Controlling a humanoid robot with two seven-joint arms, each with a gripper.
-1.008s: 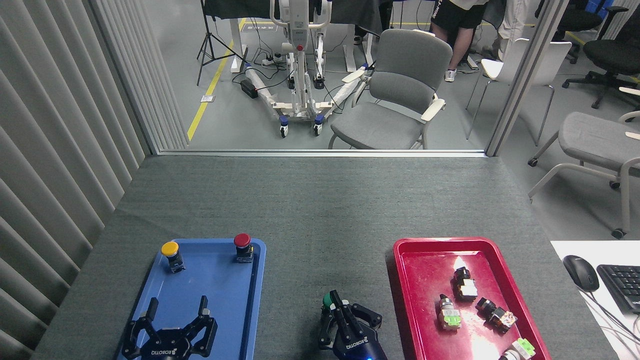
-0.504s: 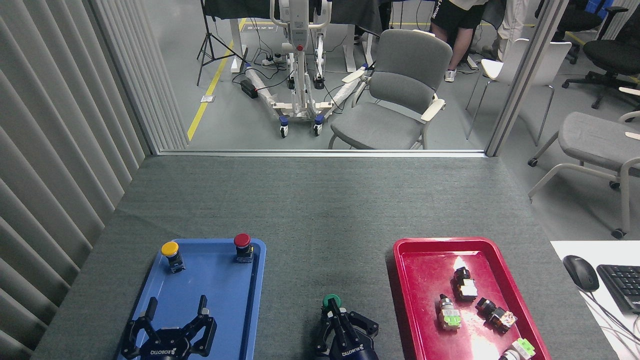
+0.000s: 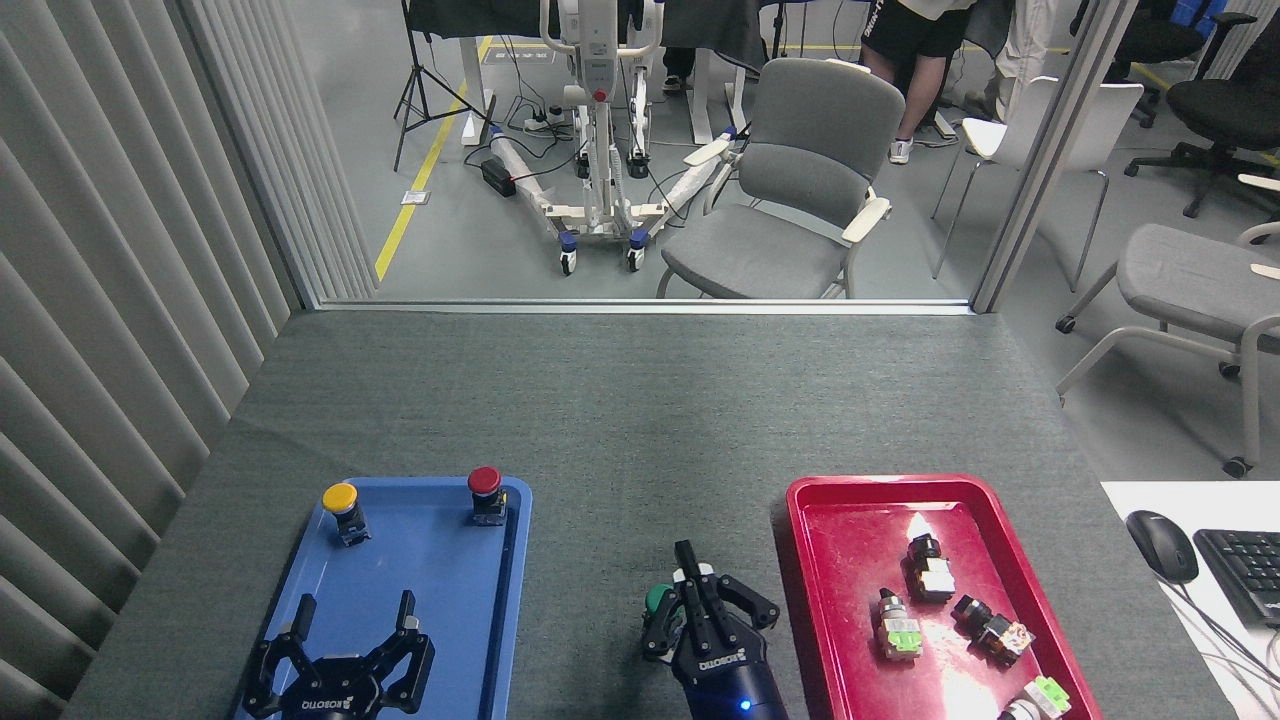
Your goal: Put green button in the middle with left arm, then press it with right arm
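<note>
The green button (image 3: pixel 656 598) stands on the grey felt table (image 3: pixel 620 420) between the two trays; only its dark-green cap shows. My right gripper (image 3: pixel 703 600), on its dark wrist with a blue light, is raised above the button, just to its right. Its fingers are closed together, reaching past the cap, and nothing is held. The button's base is hidden behind this gripper. At the near end of the blue tray (image 3: pixel 500 620), my left gripper (image 3: pixel 355 615) hovers open and empty.
A yellow-capped button (image 3: pixel 341 510) and a red-capped button (image 3: pixel 486 493) stand at the blue tray's far end. The red tray (image 3: pixel 830 600) on the right holds several small switches. A mouse (image 3: pixel 1161 545) and keyboard (image 3: pixel 1245 572) lie at the far right.
My right gripper rose a little, still closed, so its fingers now reach past the green cap. The left gripper and the button have stayed in place.
</note>
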